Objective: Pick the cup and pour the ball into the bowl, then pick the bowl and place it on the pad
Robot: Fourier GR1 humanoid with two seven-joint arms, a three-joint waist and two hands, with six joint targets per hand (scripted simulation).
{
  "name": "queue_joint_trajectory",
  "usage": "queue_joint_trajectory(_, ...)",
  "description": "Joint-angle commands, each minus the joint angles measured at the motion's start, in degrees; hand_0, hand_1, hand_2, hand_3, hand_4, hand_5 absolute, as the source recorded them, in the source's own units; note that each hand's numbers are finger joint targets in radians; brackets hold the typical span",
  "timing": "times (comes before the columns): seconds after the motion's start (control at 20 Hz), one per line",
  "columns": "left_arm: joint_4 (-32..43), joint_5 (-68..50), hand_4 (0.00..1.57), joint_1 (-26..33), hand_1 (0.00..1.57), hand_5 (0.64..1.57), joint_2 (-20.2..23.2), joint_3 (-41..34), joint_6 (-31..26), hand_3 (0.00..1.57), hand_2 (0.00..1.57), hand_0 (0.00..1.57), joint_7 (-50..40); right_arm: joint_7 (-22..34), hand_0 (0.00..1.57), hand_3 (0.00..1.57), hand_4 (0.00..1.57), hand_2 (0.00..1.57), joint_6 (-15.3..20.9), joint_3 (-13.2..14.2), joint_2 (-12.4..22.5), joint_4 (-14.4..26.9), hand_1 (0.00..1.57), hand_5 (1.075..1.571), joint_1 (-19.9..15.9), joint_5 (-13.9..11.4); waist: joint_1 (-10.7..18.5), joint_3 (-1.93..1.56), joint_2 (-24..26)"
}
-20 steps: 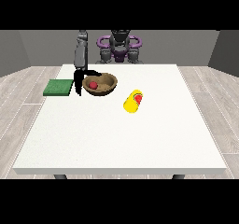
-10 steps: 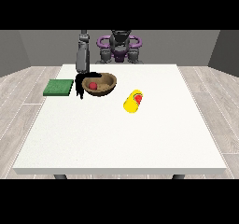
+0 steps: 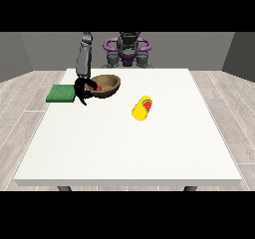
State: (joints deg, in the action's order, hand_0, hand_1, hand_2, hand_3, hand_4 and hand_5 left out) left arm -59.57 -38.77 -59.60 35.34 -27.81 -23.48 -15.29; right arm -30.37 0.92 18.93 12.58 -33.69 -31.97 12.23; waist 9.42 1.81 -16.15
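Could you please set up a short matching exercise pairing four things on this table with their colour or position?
Things:
1. pad
2. bowl
3. cup
4. hand at the view's left

Descriptions:
A. yellow, lying on its side
B. brown, with something red inside
C. black, at the bowl's rim
D. green, flat at the table's edge

Pairs: 1-D, 2-B, 3-A, 4-C

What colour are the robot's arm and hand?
The arm at the view's left is grey, built of smooth rounded segments, and ends in a black hand with thin black fingers. Up at the robot's body, grey parts are ringed by a purple band. No cables or markings are visible.
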Motion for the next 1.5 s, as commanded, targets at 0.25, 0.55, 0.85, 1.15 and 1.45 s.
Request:
queue_joint_trajectory(0.25, 9.24, 1.43, 0.0, 6.64, 0.0, 1.571, 2.32, -1.81, -1.97, 0.0, 0.0, 0.0, 2.07, 25.32, 1.57, 1.43, 1.1, 1.57, 9.08, -7.12, 2.65, -0.98, 1.57, 1.566, -5.9, -6.34, -6.45, -1.65, 9.02)
queue_joint_trajectory(0.55, 13.86, 1.03, 0.0, 10.34, 0.0, 1.571, 8.01, -5.15, -5.2, 0.0, 0.0, 0.0, 5.95, 30.02, 1.57, 1.03, 1.16, 1.57, 2.51, -6.92, 6.31, -5.25, 1.57, 1.558, -7.21, -4.22, -12.7, -1.75, 8.01)
queue_joint_trajectory(0.85, 10.52, -1.02, 0.0, 9.52, 0.0, 1.571, 6.76, -3.73, -3.98, 0.0, 0.0, 0.0, 5.18, 26.99, 1.57, 1.15, 1.16, 1.57, -0.15, -6.49, 12.12, -2.75, 1.57, 1.568, -4.98, -6.22, -10.39, -1.83, 6.32)
queue_joint_trajectory(1.15, 6.16, -3.17, 0.0, 6.76, 0.0, 1.571, 5.74, -2.04, -1.71, 0.0, 0.0, 0.0, 2.77, 21.89, 1.57, 1.09, 1.14, 1.57, -4.09, -1.97, 19.09, 1.47, 1.57, 1.566, -5.04, -4.39, -8.69, -1.87, 2.34)
queue_joint_trajectory(1.45, -1.41, -6.01, 0.0, 3.4, 0.0, 1.571, 7.34, -0.87, 1.45, 0.0, 0.0, 0.0, -2.41, 12.55, 1.57, 0.92, 1.14, 1.57, -8.66, 1.8, 24.63, 8.02, 1.57, 1.564, -1.43, -3.41, -6.15, -1.99, -1.3)
